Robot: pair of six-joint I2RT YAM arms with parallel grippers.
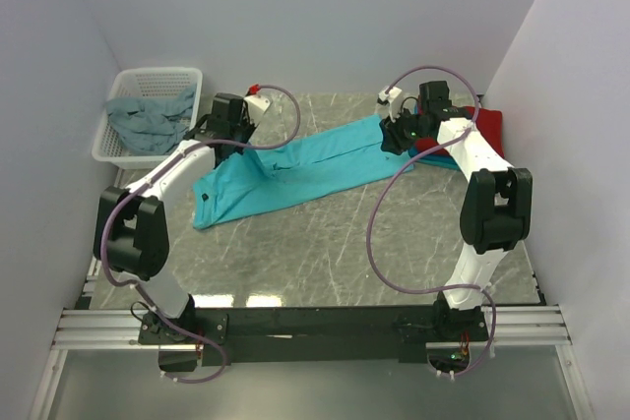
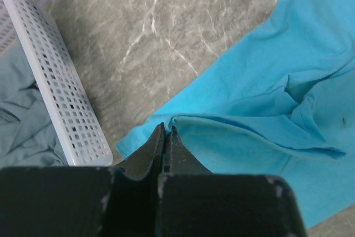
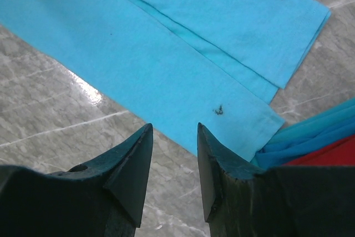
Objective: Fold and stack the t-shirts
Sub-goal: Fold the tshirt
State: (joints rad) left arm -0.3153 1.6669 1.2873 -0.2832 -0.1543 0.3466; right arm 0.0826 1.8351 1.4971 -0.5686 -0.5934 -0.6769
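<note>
The turquoise t-shirt (image 1: 295, 169) lies stretched between both claws. A white basket (image 2: 61, 98) sits left of the left claw (image 2: 166, 132), which pinches the t-shirt's edge. The right claw (image 3: 175, 131) is spread above its other end, with a red shirt (image 3: 327, 156) to its right.

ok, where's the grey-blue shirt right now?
The grey-blue shirt lies crumpled in the white basket, far-left corner in the top view, just left of the left gripper.
</note>
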